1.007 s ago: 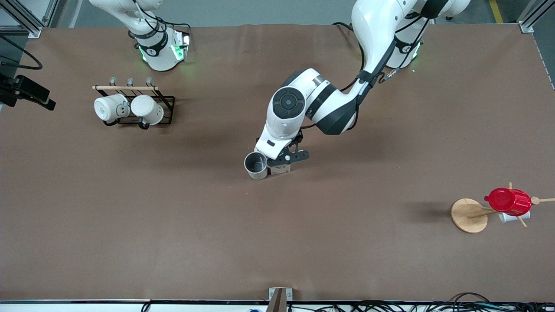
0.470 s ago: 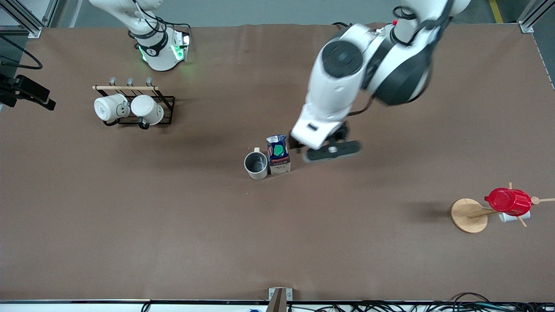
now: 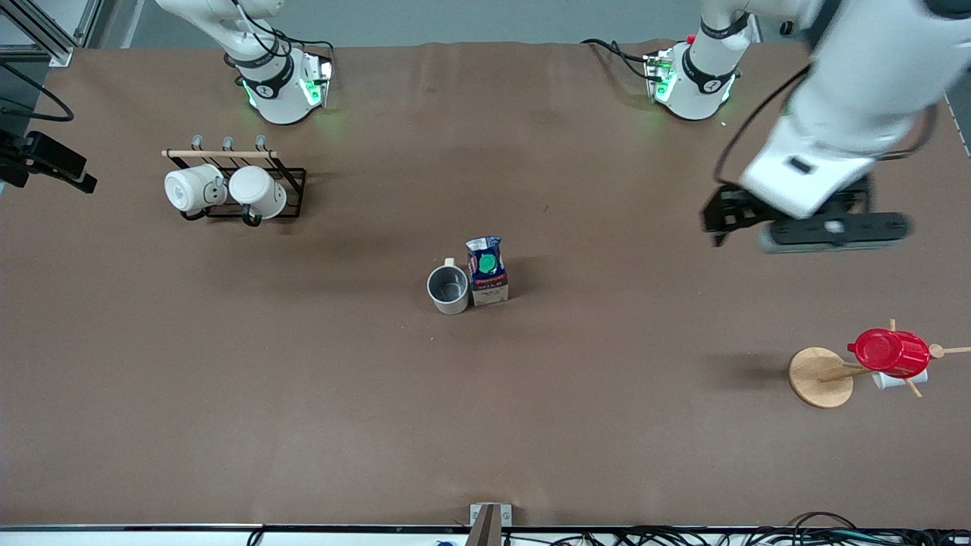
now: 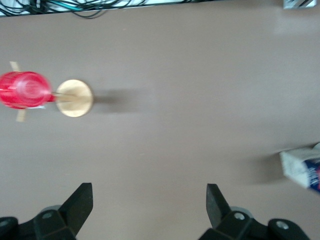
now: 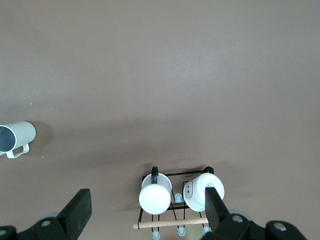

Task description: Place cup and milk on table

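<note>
The cup [image 3: 448,289], off-white with a dark grey inside, stands upright on the brown table [image 3: 303,425] near its middle. It also shows in the right wrist view [image 5: 15,137]. The milk [image 3: 487,270], a blue and white carton with a green cap, stands upright right beside the cup, toward the left arm's end. Its edge shows in the left wrist view [image 4: 302,167]. My left gripper [image 4: 149,200] is open and empty, high over bare table toward the left arm's end [image 3: 721,220]. My right gripper [image 5: 146,202] is open and empty, over the mug rack.
A black wire rack [image 3: 288,189] with two white mugs stands near the right arm's base. A wooden mug tree [image 3: 819,377] holding a shiny red cup [image 3: 889,352] stands toward the left arm's end, nearer the front camera.
My left gripper has let go of the milk, risen and swung away toward the left arm's end. The milk now stands free beside the cup. The right arm has not moved.
</note>
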{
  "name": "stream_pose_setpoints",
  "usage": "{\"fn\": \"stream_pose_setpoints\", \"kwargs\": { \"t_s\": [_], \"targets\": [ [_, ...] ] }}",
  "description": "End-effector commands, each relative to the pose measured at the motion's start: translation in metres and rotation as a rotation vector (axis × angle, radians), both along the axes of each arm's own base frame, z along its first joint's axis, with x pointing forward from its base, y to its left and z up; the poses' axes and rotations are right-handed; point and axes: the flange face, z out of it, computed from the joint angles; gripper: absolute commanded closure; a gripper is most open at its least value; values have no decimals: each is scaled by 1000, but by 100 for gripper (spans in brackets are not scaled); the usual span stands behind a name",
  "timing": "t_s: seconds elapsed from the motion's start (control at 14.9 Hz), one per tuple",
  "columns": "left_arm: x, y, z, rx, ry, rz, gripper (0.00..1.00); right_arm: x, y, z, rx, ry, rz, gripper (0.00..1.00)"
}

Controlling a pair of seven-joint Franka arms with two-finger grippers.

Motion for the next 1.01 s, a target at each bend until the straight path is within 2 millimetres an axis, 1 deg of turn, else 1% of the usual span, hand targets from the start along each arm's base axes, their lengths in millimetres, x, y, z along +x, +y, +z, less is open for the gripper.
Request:
{"fn": "stream_pose_setpoints", "kwargs": {
  "t_s": [0.0,0.07,0.27,0.34,0.4,0.47,0.54,0.74,0.81,0.94],
  "targets": [
    [-25,39,12,-13,35,-42,0,0,-2,4,4,0,6,0],
    [-34,54,16,-17,45,-59,0,0,-3,4,4,0,5,0],
    [-60,98,7,-104,80,-57,0,0,-3,3,4,2,5,0],
    [-66,99,4,-105,96,-61,0,0,-3,3,4,2,5,0],
    [-74,103,9,-101,92,-54,0,0,-3,3,4,2,5,0],
    [-78,98,7,-95,99,-62,0,0,-3,3,4,2,5,0],
    [-81,97,6,-95,104,-66,0,0,-4,3,4,3,5,0],
    [-81,101,5,-93,114,-85,0,1,-4,3,4,3,5,0],
    [-79,105,4,-94,119,-94,0,1,-5,2,5,5,3,0],
    [-81,103,3,-88,133,-87,0,0,-5,2,5,6,3,0]
  ]
}}
